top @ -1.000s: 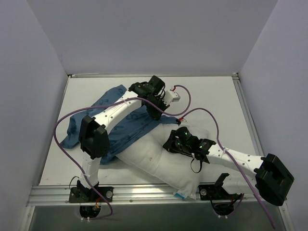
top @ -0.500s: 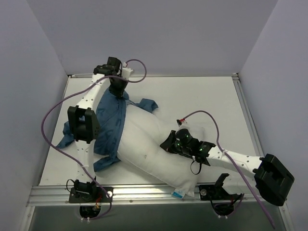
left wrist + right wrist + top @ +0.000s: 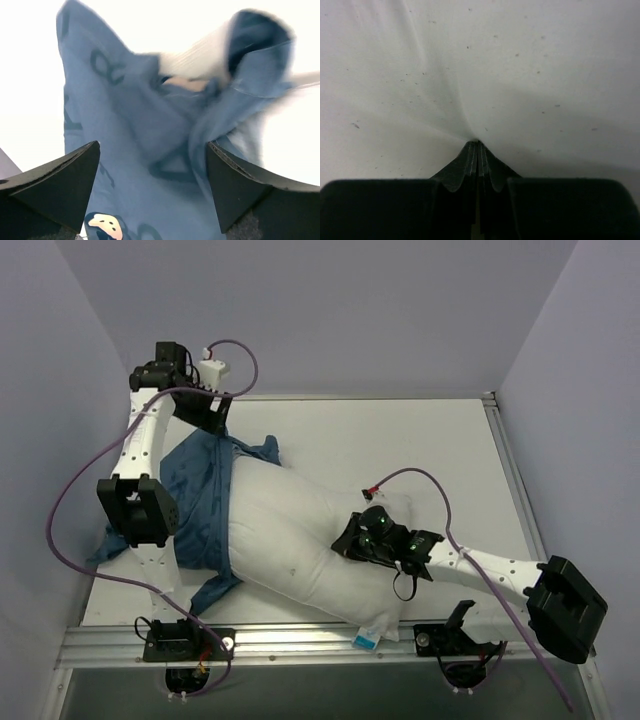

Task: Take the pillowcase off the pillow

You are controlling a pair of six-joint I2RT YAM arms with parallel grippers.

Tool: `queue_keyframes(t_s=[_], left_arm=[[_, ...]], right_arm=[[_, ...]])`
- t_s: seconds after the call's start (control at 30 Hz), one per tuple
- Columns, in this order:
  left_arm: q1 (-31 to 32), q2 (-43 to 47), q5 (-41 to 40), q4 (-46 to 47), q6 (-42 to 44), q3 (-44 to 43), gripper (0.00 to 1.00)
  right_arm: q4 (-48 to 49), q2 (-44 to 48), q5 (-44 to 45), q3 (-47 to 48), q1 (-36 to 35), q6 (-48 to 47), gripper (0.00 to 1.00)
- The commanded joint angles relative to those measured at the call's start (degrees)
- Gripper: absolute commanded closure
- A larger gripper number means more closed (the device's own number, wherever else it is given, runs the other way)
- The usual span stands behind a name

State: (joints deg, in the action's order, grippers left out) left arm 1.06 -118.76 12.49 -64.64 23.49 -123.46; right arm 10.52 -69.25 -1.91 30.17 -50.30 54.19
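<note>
Over the table's (image 3: 400,440) far-left corner the left gripper (image 3: 215,418) is hovering wide open, empty, above the dark blue printed fabric pillowcase (image 3: 195,510); the right gripper (image 3: 345,543) is pinching the plump white pillow (image 3: 290,540), apparently anchoring it.

The right claw (image 3: 478,146) pinches the white fabric of the pillow (image 3: 530,70), creases fanning from its tip.
</note>
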Motion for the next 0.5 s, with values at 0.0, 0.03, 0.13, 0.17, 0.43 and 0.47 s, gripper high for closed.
queue_keyframes(t_s=[0.0, 0.03, 0.13, 0.17, 0.43, 0.47], left_arm=[[-0.79, 7.22, 8.86, -4.77, 2.27, -12.92, 0.06], [-3.23, 7.31, 9.74, -7.23, 2.44, -15.99, 0.06], [-7.82, 7.93, 12.72, -22.12, 8.11, -25.41, 0.06], [-8.78, 8.89, 13.34, -25.76, 10.77, -25.17, 0.06], [-14.87, 26.29, 8.34, -16.7, 19.76, 25.94, 0.06], [-14.42, 27.69, 9.03, -15.27, 19.58, 29.82, 0.06]], right_arm=[[-25.46, -4.13, 1.73, -1.18, 0.03, -5.5, 1.0], [-26.16, -4.57, 1.74, 0.48, 0.81, -6.2, 1.0], [-28.63, -3.53, 4.11, 2.95, 5.19, -9.8, 1.0], [-29.67, -2.91, 4.2, 3.48, 6.87, -12.51, 1.0], [-30.56, -3.6, 1.73, 9.37, 15.06, -18.59, 1.0], [-31.26, -4.04, 3.48, 10.25, 15.15, -19.21, 1.0]])
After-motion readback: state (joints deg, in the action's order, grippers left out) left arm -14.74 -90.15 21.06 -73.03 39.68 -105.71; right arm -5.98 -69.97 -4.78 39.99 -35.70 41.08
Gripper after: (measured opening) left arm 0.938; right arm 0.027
